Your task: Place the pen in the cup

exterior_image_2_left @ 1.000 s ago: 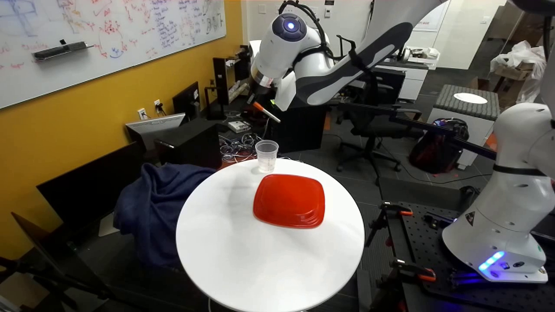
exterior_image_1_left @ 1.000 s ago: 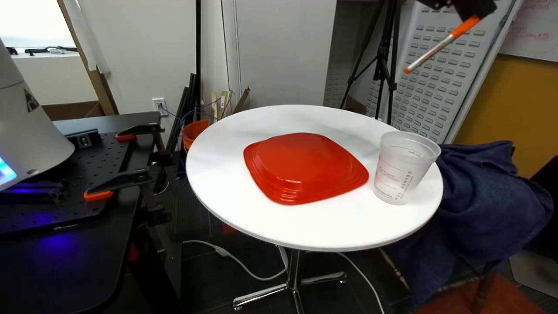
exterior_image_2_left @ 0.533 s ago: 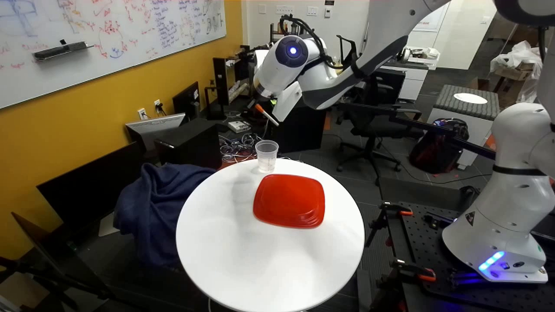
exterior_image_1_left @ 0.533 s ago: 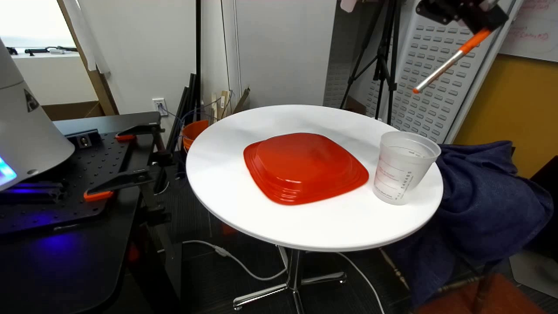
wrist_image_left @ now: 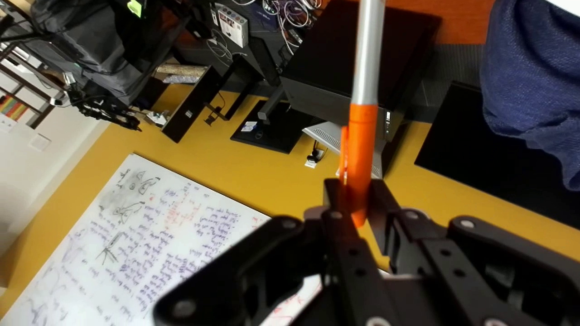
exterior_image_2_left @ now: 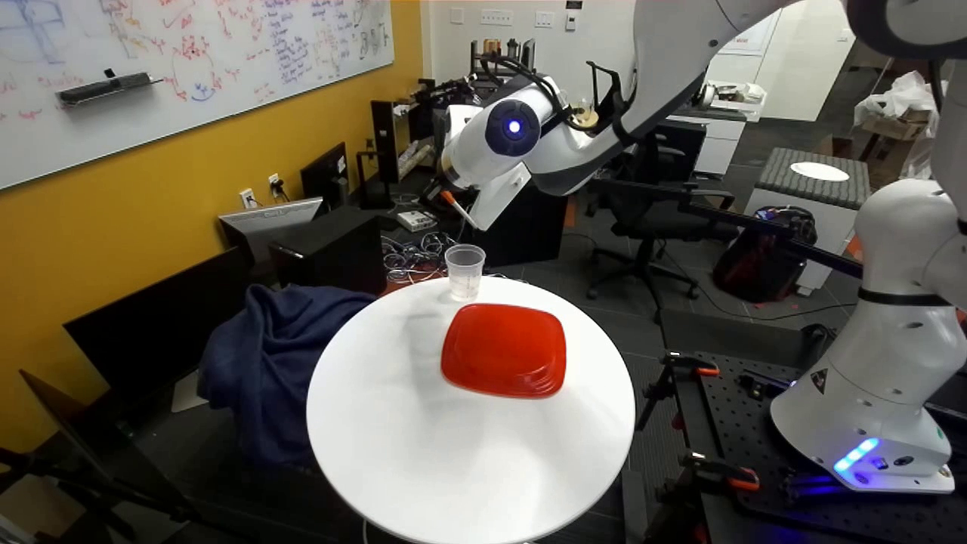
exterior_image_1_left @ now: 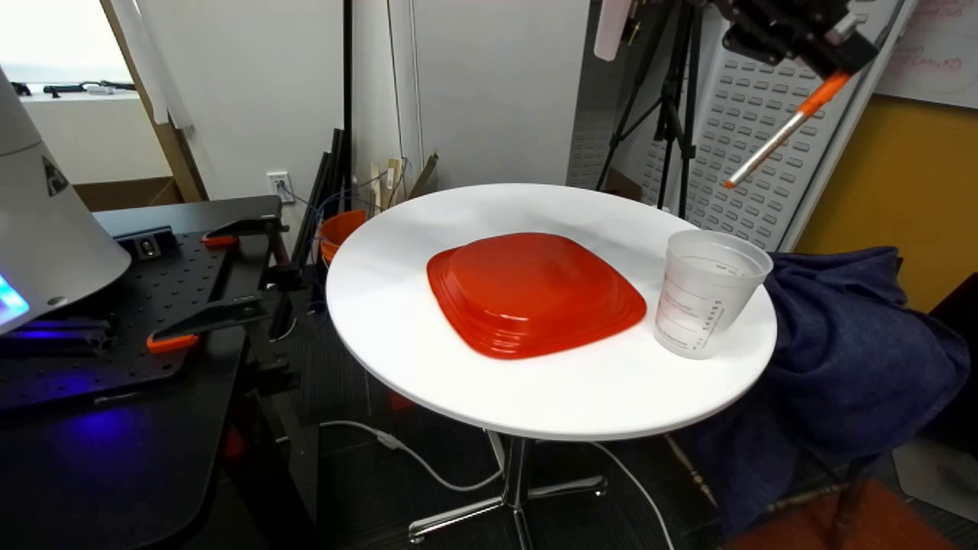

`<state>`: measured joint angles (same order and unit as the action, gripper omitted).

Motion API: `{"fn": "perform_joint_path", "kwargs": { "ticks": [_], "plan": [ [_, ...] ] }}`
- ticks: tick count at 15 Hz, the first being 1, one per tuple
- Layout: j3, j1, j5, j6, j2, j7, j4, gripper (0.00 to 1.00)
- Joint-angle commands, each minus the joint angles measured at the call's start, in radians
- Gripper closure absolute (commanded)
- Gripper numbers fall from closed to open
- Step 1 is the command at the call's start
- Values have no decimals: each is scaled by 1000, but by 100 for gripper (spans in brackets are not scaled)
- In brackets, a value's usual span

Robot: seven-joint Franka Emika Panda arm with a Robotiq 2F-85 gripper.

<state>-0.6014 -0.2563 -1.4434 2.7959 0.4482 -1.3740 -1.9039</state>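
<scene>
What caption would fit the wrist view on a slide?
The gripper holds the pen by its orange end, with a whiteboard and a blue cloth in the background.

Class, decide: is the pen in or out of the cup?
Out: the gripper holds the pen, which shows higher than the cup, with a gap between, in both exterior views.

In an exterior view, the plate (exterior_image_1_left: 535,294) lay near the middle of the table (exterior_image_1_left: 474,391). The cup (exterior_image_1_left: 703,302) stood right of the plate, close to the edge. Farther right, beside the table, hung a cloth (exterior_image_1_left: 848,367). To the table's left, a bench (exterior_image_1_left: 114,489) carried the robot base (exterior_image_1_left: 57,237). The pen (exterior_image_1_left: 787,130) sat in the hand (wrist_image_left: 356,195), above and clear of the cup; exact alignment over it could not be confirmed.
</scene>
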Motion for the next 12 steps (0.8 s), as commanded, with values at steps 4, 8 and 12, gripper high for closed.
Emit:
{"fn": "perform_joint_path", "kwargs": {
  "ticks": [4,8,12],
  "plan": [
    [-16,-23,-231,-15,46,-323,28,95],
    [-5,-16,-359,-29,65,-509,31,95],
    [7,-13,-488,-49,77,-680,30,95]
  ]
}}
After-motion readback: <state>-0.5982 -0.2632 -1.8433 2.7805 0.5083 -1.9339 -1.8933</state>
